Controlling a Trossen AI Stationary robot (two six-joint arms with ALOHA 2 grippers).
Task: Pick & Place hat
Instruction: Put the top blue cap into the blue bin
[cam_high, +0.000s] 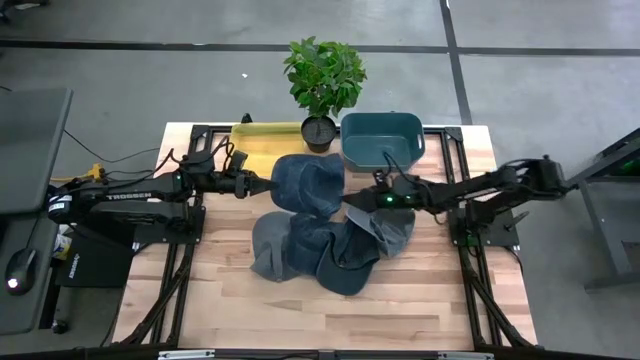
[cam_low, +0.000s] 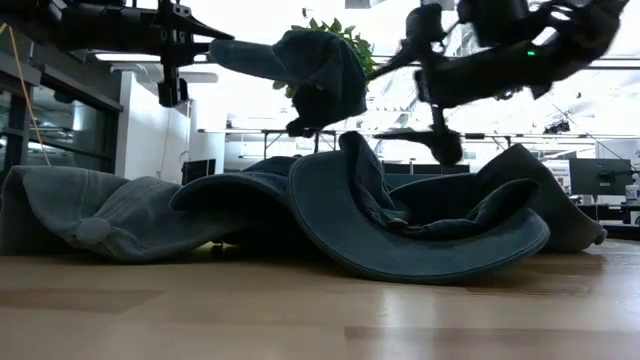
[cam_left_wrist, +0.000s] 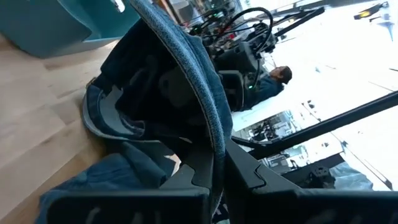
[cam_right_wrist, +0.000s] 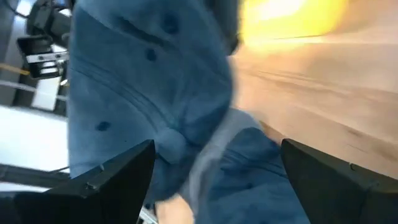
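Aloft, the hat (cam_high: 308, 184) hangs clamped in the left gripper (cam_high: 268, 184) jaws.

The hat (cam_high: 308, 184) pinched in the left gripper (cam_high: 268, 185) is soft matt denim cloth (stitched seams show), as are the hats (cam_high: 330, 250) below it on the pale, smooth wood table (cam_high: 420, 300), near a glossy teal plastic bin (cam_high: 382, 138).

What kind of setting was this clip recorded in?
Likely a robotics lab or workshop: a wooden table on a grey concrete floor, ceiling strip lights over benches behind, and a person seated among equipment.
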